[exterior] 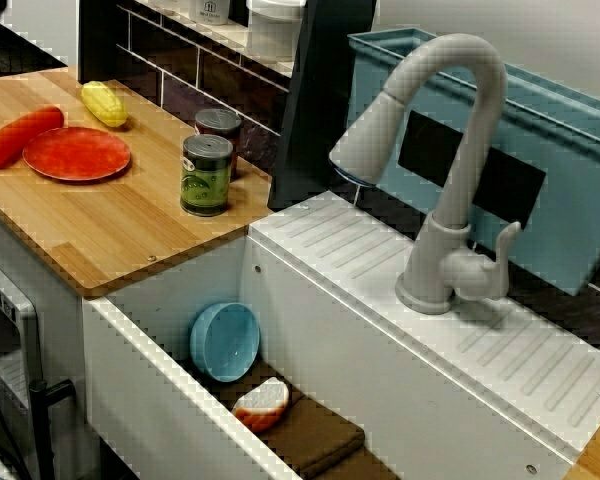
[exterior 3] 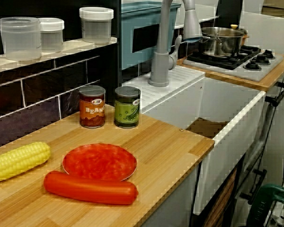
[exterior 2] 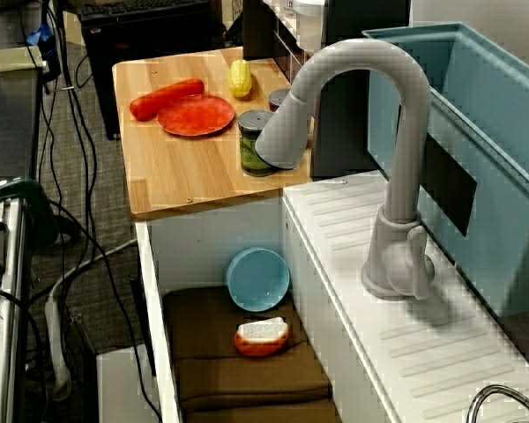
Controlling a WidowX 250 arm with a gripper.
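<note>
The wooden counter [exterior: 110,230] takes up the left of the view from above. To its right is the deep white sink [exterior: 310,330], with a ribbed draining board behind it. On that board stands a tall grey faucet [exterior: 460,170], and its spout arches over toward the counter. A teal bin [exterior: 570,180] rests against the wall behind the faucet. A folded brown cloth [exterior 2: 247,370] covers the sink floor. The blue bowl [exterior: 224,341] stands on that cloth at the end of the sink under the counter. It is pale sky blue, round, smooth and plain. It is tipped up on its rim and leans against the white end wall, so its shallow hollow faces out along the sink, as the view down the sink shows best. On the counter a flat red plate [exterior: 77,153] lies between a long red sausage [exterior: 18,136] at the front edge and a yellow corn cob [exterior: 104,103] near the tiled wall. A green can [exterior: 206,175] and a red bean can [exterior 3: 92,106] stand upright side by side by the wall, close to the sink. The smallest thing is an orange-and-white piece of food [exterior: 262,403], which lies on the cloth near the bowl but apart from it. The pincer appears in none of the views, so I cannot tell whether it is spread or pressed together.
</note>
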